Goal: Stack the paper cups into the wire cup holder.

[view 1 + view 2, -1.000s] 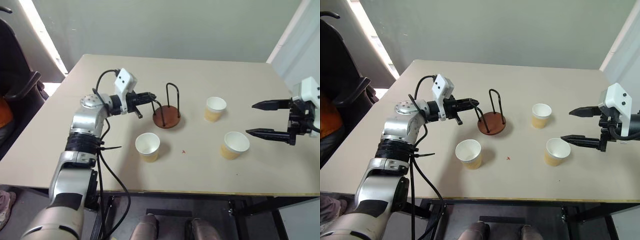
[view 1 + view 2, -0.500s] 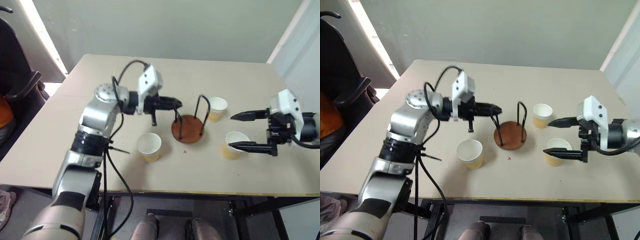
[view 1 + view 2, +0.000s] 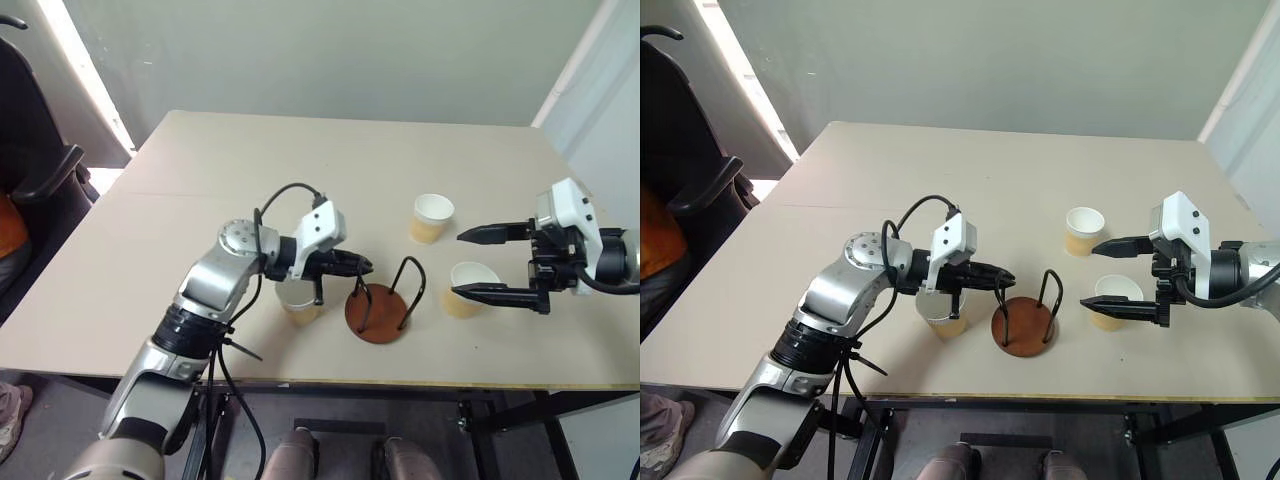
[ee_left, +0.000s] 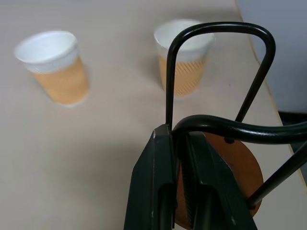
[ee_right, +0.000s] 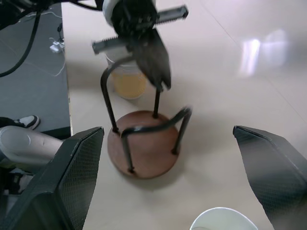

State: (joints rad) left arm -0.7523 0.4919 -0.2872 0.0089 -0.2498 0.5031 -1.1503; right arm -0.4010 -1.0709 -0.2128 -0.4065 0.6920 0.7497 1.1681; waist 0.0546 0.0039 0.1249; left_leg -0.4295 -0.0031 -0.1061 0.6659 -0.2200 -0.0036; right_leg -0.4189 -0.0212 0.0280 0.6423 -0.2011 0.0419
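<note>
The wire cup holder [image 3: 380,318], a reddish-brown disc with black wire loops, stands near the table's front edge. My left gripper [image 3: 360,265] is shut on one of its wire loops, as the left wrist view shows [image 4: 178,132]. One paper cup [image 3: 300,303] sits just behind and under that gripper. A second paper cup [image 3: 432,217] stands farther back. The third paper cup [image 3: 472,287] is right of the holder. My right gripper [image 3: 459,264] hovers open just right of and above this cup, its fingers [image 5: 64,184] spread wide and pointing at the holder [image 5: 144,149].
The tan table [image 3: 250,160] has bare room at the back and left. Its front edge [image 3: 330,378] runs close to the holder. A dark chair [image 3: 35,170] stands beyond the left edge.
My left gripper has pulled the holder by its wire loop to the right and toward the front edge. My right gripper shifted left toward the cup beside it, then held still.
</note>
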